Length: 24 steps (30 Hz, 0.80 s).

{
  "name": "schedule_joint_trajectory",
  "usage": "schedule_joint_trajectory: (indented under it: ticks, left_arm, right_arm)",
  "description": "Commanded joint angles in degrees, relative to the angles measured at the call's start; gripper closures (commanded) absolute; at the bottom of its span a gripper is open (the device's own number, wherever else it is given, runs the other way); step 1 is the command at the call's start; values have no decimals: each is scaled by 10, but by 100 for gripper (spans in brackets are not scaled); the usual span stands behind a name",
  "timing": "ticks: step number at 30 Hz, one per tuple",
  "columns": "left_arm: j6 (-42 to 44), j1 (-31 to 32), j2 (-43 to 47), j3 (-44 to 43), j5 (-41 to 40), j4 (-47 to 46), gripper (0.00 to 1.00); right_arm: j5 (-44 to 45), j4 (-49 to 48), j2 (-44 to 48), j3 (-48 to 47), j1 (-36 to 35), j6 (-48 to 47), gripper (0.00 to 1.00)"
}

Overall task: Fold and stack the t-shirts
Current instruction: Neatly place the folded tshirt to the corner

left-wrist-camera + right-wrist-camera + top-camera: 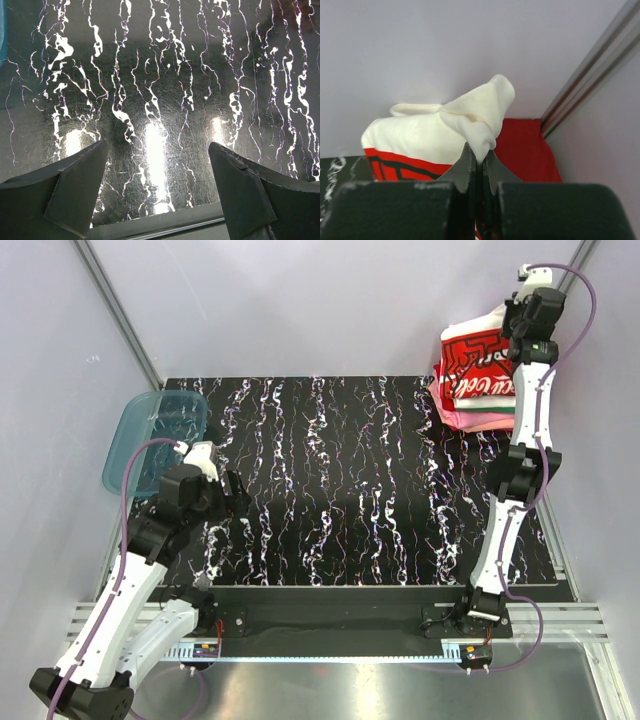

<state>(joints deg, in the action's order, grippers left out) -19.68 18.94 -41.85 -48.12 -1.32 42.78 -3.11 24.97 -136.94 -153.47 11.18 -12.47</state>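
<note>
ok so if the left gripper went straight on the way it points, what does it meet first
Probably the bare black marbled tabletop: the open left gripper tilts down at it, nothing between. The teal tub lies off to its left. Depth is unclear.

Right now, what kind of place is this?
Probably a lab test booth, not a house: bare walls with metal rails, arms bolted to a black marbled table, t-shirts in one corner.

Black marbled table [340, 490], t-shirts [476, 378] far right corner, teal tub [155, 440] left
</note>
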Motion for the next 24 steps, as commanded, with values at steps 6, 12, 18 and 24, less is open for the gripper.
schedule_joint_trajectory:
  ticks: [6, 12, 18, 24]
  left_arm:
    - [3, -4, -9, 2, -8, -19, 12]
    - [2, -4, -15, 1, -17, -18, 12]
    - [1, -5, -23, 0, -18, -17, 12]
    - [-1, -6, -28, 0, -23, -16, 12]
  right_arm:
    - [13, -212, -86, -25, 55, 54, 100]
    - [-30, -340, -123, -4, 84, 95, 100]
    - [-50, -427, -142, 15, 99, 119, 100]
    - [-90, -501, -174, 25, 106, 156, 100]
